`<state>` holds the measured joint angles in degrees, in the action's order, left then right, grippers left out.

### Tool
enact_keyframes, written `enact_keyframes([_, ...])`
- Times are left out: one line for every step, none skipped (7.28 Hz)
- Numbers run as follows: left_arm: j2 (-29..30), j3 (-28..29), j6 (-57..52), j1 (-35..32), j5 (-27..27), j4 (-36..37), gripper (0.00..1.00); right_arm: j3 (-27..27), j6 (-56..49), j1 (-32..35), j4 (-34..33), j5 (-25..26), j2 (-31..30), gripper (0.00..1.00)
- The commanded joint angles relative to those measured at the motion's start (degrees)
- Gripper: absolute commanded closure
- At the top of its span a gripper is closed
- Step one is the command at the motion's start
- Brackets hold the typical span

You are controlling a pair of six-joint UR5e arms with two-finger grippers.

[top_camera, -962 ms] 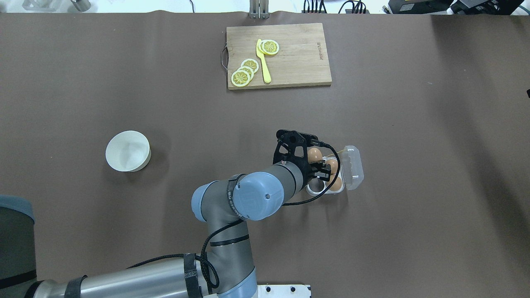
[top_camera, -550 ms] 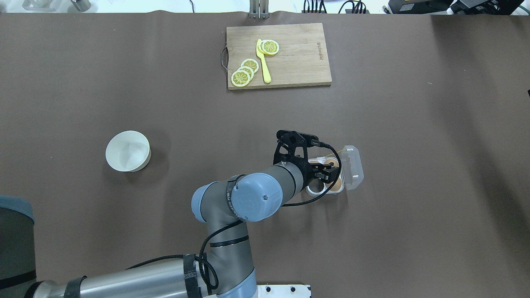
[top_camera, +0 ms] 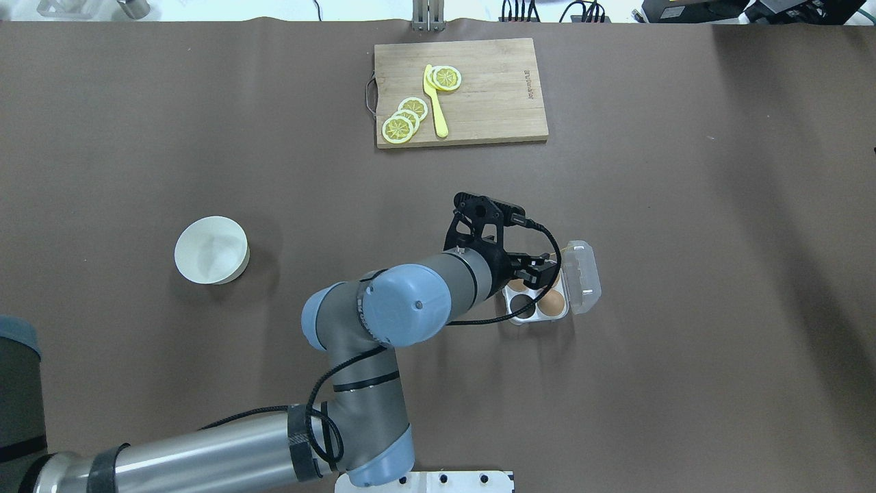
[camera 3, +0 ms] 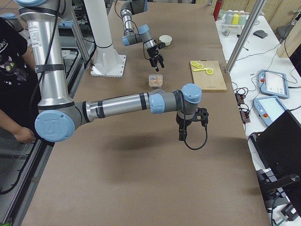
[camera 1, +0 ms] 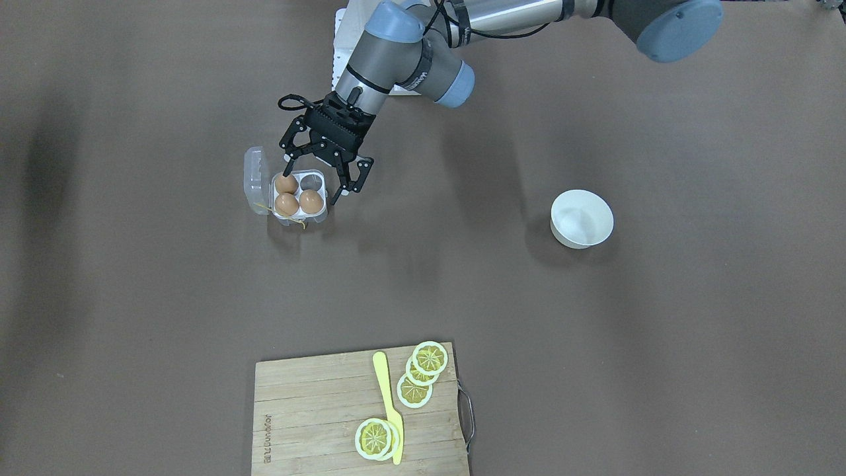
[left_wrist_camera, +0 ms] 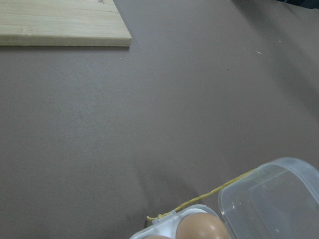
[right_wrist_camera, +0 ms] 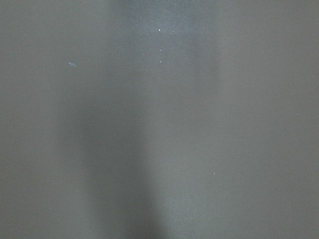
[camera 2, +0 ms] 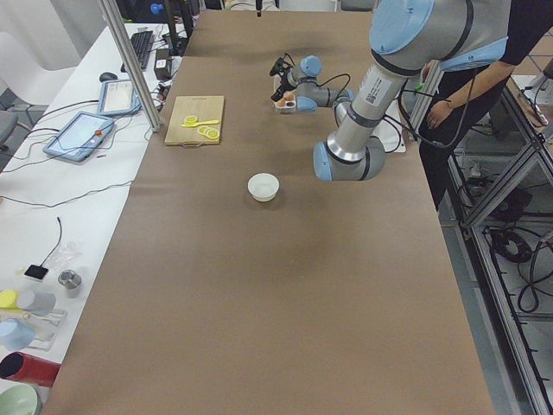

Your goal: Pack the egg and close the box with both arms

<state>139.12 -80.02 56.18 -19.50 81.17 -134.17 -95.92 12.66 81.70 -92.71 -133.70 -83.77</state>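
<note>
The clear four-cell box [camera 1: 299,213] stands with its lid [camera 1: 254,180] hinged open. Three orange-brown eggs lie in it: one [camera 1: 310,200], a second [camera 1: 286,205] and a third [camera 1: 285,183]. The cell nearest the robot's base is empty. My left gripper [camera 1: 312,186] hangs open and empty just above the box, also in the overhead view [top_camera: 537,275]. The left wrist view shows one egg [left_wrist_camera: 202,226], the lid [left_wrist_camera: 274,199] and the yellow string [left_wrist_camera: 214,191]. My right gripper [camera 3: 186,132] hovers over bare table away from the box; it is open.
A white bowl [top_camera: 211,250] stands left of the arm. A wooden cutting board [top_camera: 493,103] with lemon slices [top_camera: 400,127] and a yellow knife lies at the far edge. Brown table lies between them.
The egg seen beside the left gripper's far side a second ago now lies in the box. The left gripper has opened off it and the arm's elbow has shifted left.
</note>
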Motion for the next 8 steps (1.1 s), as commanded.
enact_keyframes([-4.7,-4.5,-1.2,-10.1,14.3,0.4,0.03,-0.1,0.0,0.0,0.0,-0.1,-0.2,0.0])
enact_keyframes([-6.3,-5.8,-1.2,-15.2,19.7,0.6,0.03,-0.3,0.0,0.0,0.0,0.0,-0.3,0.0])
enact_keyframes([-8.2,-6.3,-2.6,-21.8,28.0,0.8,0.04,0.2,0.1,-0.1,0.7,0.1,-0.1,0.0])
enact_keyframes([-10.6,-6.3,-6.2,-30.1,39.0,1.2,0.04,-1.5,0.1,0.2,0.0,0.0,0.6,0.0])
enact_keyframes([-13.7,-6.1,-7.7,-38.7,50.4,3.3,0.04,-2.3,0.1,0.1,0.2,-0.2,1.6,0.0])
enact_keyframes([-17.8,-5.9,-13.1,-48.0,59.4,4.3,0.04,-5.3,0.1,-0.7,0.7,-1.2,2.6,0.0])
enact_keyframes([-21.2,-5.8,-20.0,-54.4,63.2,7.0,0.04,-9.4,0.1,-1.3,0.6,-1.3,3.0,0.0])
enact_keyframes([-22.5,-5.9,-25.1,-58.0,63.2,11.1,0.04,-10.3,-0.1,-4.0,0.6,-1.0,3.5,0.0])
